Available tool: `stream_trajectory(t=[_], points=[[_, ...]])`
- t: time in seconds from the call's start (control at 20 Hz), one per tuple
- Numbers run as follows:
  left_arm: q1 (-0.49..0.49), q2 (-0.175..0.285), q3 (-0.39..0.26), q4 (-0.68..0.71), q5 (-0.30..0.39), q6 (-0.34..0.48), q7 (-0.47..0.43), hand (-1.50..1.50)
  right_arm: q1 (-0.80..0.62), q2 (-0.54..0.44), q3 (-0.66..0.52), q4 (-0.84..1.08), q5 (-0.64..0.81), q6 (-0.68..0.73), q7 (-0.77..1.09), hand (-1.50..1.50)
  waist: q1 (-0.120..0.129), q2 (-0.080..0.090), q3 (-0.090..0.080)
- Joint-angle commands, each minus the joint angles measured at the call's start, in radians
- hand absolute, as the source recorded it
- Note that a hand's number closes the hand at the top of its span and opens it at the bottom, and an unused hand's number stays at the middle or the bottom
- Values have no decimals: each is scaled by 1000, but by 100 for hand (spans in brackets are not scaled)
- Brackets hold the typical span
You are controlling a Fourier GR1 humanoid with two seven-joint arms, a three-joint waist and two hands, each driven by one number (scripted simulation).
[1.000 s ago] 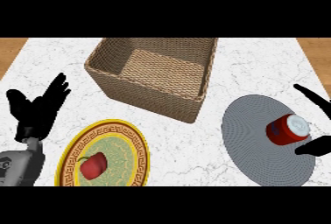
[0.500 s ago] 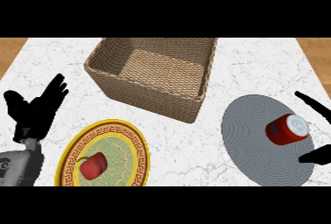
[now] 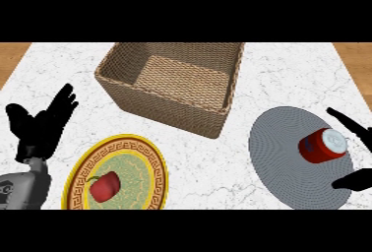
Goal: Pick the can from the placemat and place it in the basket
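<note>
The open right hand [image 3: 349, 124] flanks the can [image 3: 321, 146], and an off-centre closing may knock it over.

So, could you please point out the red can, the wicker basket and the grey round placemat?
red can [image 3: 316, 148], head view, red side.
wicker basket [image 3: 160, 107], head view, front wall.
grey round placemat [image 3: 276, 153], head view, bare left part.

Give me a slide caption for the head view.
Open right hand flanks the red can on the grey placemat, basket beyond; left hand rests by a plate holding a pepper.
</note>
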Motion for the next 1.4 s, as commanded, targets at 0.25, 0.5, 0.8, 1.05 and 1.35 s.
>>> stream_trajectory(t=[0.25, 0.5, 0.8, 1.05, 1.35], points=[[-55, -25, 24, 10, -29, 6, 55, 0, -22, 54, 18, 21, 102, -43, 32, -150, -1, 0, 0], [-20, 4, 54, -21, 12, -47, 44, 0, -89, 50, 110, 140, 234, -116, -38, 150, 7, 1, 0], [0, -4, 71, 47, 8, -82, -40, 0, -61, 79, 113, 133, 260, -145, -63, 150, 2, 1, 0], [-53, -21, 11, 28, -22, -68, -1, 0, -118, 503, 425, -18, 397, -228, 275, 150, 80, 0, -6], [-76, -44, -20, 34, -21, -85, -5, 0, -175, 513, 636, 5, 389, -309, 498, 150, 148, 8, -3]])
